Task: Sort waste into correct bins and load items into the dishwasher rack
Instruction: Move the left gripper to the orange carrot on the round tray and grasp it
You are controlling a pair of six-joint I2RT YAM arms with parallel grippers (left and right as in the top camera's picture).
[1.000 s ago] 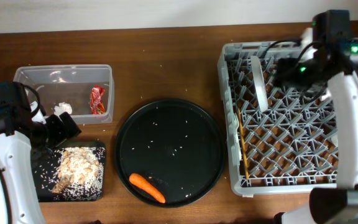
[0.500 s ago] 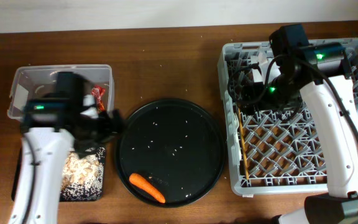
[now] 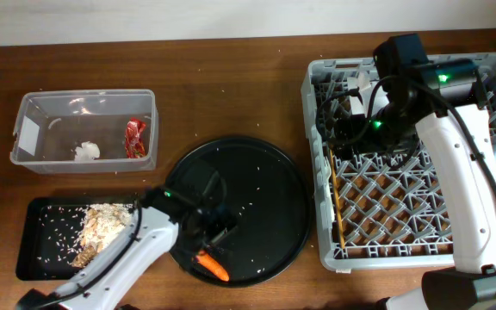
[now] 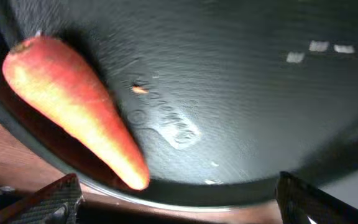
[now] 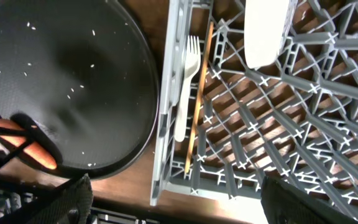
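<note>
We are holding our left gripper (image 3: 215, 234) over the front of the round black tray (image 3: 265, 172), fingers spread wide and empty, with the carrot (image 4: 73, 106) lying by that tray's front rim. Right of the tray, our right gripper (image 5: 179, 208) is hanging open over the dishwasher rack (image 3: 403, 215), where the plate (image 5: 266, 31), fork (image 5: 184, 93) and chopsticks (image 5: 199, 93) are sitting.

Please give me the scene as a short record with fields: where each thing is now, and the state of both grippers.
carrot: lying on round tray, near its rim
left gripper: open, over the carrot, not closed on it
right gripper: open, empty, above rack
in rack: plate, fork, chopsticks
in tub: wrapper, tissue
on black tray: scraps
</note>
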